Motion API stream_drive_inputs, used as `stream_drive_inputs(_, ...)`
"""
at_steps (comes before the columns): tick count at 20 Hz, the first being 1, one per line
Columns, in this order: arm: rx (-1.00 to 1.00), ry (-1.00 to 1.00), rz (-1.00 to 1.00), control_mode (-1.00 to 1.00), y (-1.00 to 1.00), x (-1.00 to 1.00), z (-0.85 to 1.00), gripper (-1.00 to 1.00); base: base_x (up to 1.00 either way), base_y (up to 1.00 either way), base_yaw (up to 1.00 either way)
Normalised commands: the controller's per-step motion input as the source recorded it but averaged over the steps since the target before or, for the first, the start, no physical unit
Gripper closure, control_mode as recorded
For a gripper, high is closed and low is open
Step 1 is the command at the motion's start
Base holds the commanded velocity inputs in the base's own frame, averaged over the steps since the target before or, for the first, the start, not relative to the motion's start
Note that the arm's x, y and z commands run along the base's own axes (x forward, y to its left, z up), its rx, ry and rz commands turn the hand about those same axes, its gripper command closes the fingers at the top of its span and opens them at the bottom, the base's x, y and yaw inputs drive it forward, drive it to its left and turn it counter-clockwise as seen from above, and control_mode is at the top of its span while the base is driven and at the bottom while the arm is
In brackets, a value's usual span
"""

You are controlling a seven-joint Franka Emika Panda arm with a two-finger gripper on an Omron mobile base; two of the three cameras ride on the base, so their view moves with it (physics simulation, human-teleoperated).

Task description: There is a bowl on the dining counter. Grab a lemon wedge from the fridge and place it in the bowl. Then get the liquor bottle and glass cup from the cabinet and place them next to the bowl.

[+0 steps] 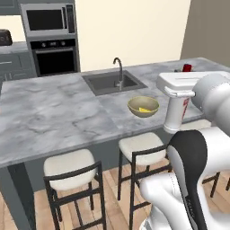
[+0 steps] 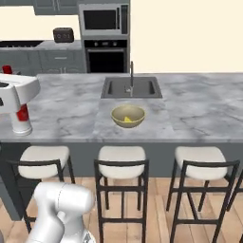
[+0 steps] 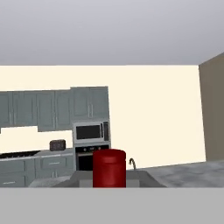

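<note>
The olive bowl (image 1: 143, 107) (image 2: 128, 116) sits on the grey dining counter (image 1: 54, 112) (image 2: 199, 114), just in front of the sink. A yellow lemon wedge (image 1: 144, 109) (image 2: 127, 119) lies inside it. My gripper (image 1: 180, 93) (image 2: 9, 102) is shut on the liquor bottle (image 1: 174, 114) (image 2: 21, 118), a white bottle with a red label. It stands upright near the counter's front edge, to the bowl's right in the left base view. I cannot tell whether its base touches the counter. Its red cap (image 3: 109, 168) shows near the bottom of the hand view. The glass cup is out of view.
A sink with a faucet (image 1: 117, 72) (image 2: 131, 76) lies behind the bowl. At least four stools (image 1: 72, 173) (image 2: 121, 156) line the counter's near side. An oven and microwave (image 1: 49, 20) (image 2: 104, 20) stand at the back wall, a toaster (image 2: 63, 34) beside them.
</note>
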Motion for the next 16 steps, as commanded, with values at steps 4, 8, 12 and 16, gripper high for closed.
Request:
stream_drive_inputs(4,0.0,0.0,0.0,1.0,0.0,0.0,0.0,1.0,0.55,-0.7,0.22)
stream_drive_inputs(8,0.0,0.0,0.0,1.0,0.0,0.0,0.0,1.0,0.3,-0.43,0.18)
stream_drive_inputs(12,0.0,0.0,0.0,1.0,0.0,0.0,0.0,1.0,0.39,-0.06,0.0)
stream_drive_inputs(16,0.0,0.0,0.0,1.0,0.0,0.0,0.0,1.0,0.7,-0.15,0.0)
